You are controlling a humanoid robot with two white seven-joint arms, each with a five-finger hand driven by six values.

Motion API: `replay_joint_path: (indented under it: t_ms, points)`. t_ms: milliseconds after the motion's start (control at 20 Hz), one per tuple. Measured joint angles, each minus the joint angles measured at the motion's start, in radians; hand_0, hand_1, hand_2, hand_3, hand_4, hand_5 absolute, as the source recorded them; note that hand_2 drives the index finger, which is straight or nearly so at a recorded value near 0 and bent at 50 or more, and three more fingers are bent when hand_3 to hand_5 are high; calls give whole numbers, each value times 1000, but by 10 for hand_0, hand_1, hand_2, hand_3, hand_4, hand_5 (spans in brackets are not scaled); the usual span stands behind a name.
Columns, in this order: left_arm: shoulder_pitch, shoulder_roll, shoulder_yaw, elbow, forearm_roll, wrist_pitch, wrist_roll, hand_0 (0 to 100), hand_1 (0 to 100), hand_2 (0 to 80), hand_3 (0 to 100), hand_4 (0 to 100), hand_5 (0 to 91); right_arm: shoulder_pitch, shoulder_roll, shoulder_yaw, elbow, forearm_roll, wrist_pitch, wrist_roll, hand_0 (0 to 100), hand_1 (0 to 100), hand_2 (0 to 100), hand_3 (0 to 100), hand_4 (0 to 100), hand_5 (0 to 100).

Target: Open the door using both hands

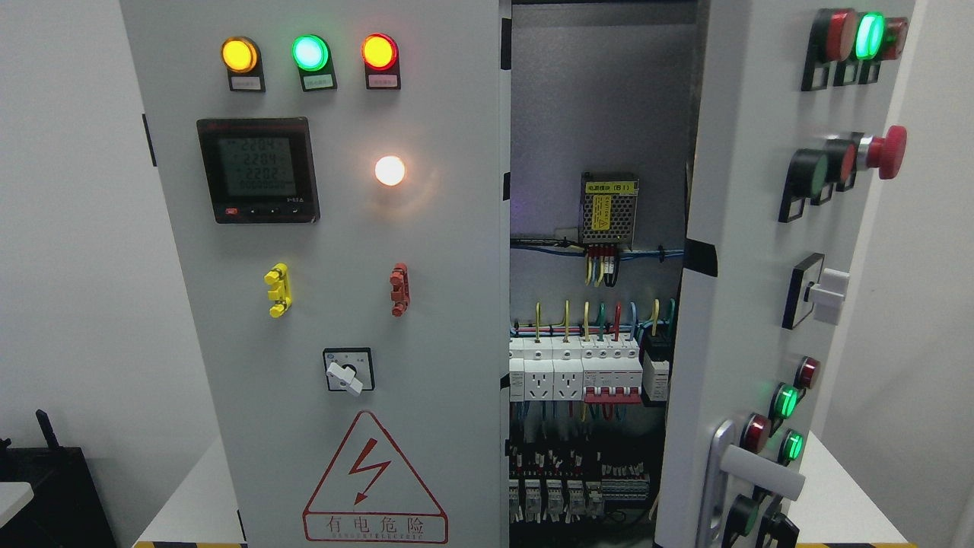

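Observation:
A grey electrical cabinet fills the head view. Its left door (426, 304) is closed and carries four lit lamps (310, 52), a digital meter (257, 169), a rotary switch (348, 371) and a red warning triangle (374, 483). The right door (742, 228) stands swung outward, seen nearly edge-on, with its white lever handle (762, 472) low on its face. Between the doors the interior (593, 365) shows a power supply (609, 209), wiring and rows of breakers. Neither of my hands appears in the view.
The right door carries lamps, push buttons, a red emergency stop (889, 151) and a white selector knob (828, 293) that stick out. The cabinet stands on a white table (190, 495). A black object (46, 487) sits at the lower left. White walls lie on both sides.

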Motion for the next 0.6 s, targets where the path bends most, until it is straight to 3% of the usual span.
replay_joint_path:
  t_ms: [601]
  points:
    - [0,0,0,0,0,0,0,0,0,0,0,30,0,0,1,0,0,0,0,0,0,0,0,0,0,0]
